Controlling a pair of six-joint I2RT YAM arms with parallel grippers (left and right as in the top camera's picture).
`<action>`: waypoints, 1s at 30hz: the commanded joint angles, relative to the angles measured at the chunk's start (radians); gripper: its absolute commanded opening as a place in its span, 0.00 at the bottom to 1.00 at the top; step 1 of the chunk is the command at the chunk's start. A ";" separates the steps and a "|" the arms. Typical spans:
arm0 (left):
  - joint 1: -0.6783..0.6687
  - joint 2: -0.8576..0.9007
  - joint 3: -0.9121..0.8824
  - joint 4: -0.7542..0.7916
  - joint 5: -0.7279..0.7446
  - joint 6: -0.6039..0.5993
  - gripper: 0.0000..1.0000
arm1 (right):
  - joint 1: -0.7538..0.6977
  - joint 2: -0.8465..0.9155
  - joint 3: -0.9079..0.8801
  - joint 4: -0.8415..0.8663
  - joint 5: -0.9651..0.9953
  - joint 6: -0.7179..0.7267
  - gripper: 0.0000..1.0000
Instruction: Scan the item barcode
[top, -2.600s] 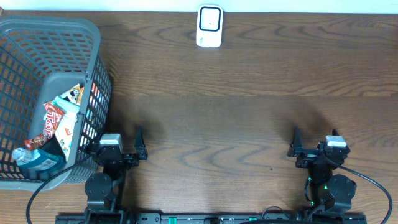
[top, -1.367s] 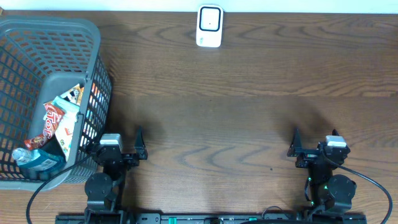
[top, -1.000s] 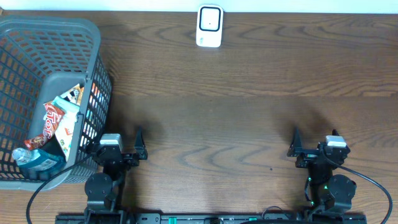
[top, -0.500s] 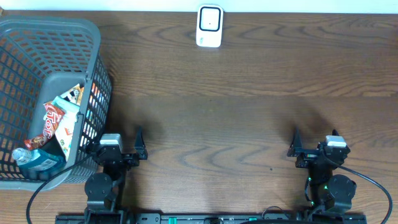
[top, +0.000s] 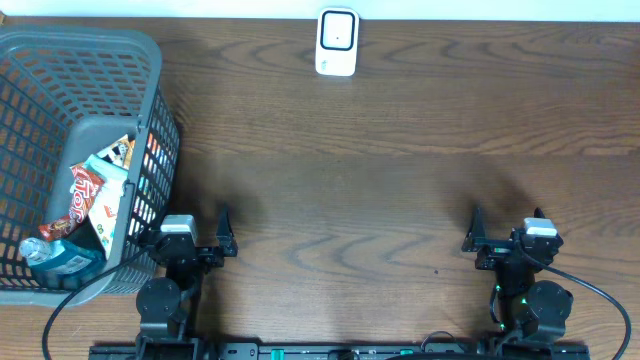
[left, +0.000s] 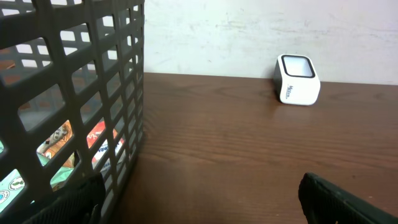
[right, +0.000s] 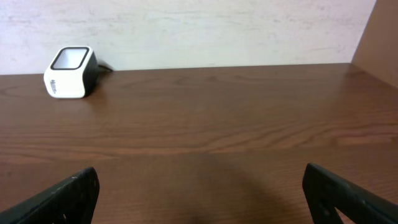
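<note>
Several packaged items (top: 92, 192) lie in a grey mesh basket (top: 100, 40) at the left of the table, among them a red-and-white snack packet and a bottle (top: 48, 255). Through the basket wall (left: 74, 18), the left wrist view shows some of the packets (left: 102, 134). A white barcode scanner (top: 337, 42) stands at the far middle edge, also seen as the scanner (left: 297, 79) and the scanner (right: 69, 73). My left gripper (top: 185, 232) rests open at the front left, right beside the basket, holding nothing (left: 199, 202). My right gripper (top: 507, 230) rests open at the front right, nothing in it (right: 199, 196).
The wooden table (top: 380, 180) stretches between the two arms and the scanner. A pale wall (right: 199, 25) runs behind the table's far edge. The left gripper's outer finger (left: 68, 202) sits beside the basket's right wall.
</note>
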 joint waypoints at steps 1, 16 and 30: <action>-0.003 0.003 -0.018 -0.033 0.006 0.006 0.99 | 0.008 -0.005 -0.004 0.001 -0.002 -0.011 0.99; -0.003 0.003 -0.018 -0.033 0.006 0.006 0.99 | 0.008 -0.005 -0.004 0.001 -0.002 -0.011 0.99; -0.004 0.003 -0.017 0.023 0.126 -0.005 0.99 | 0.008 -0.005 -0.004 0.001 -0.002 -0.011 0.99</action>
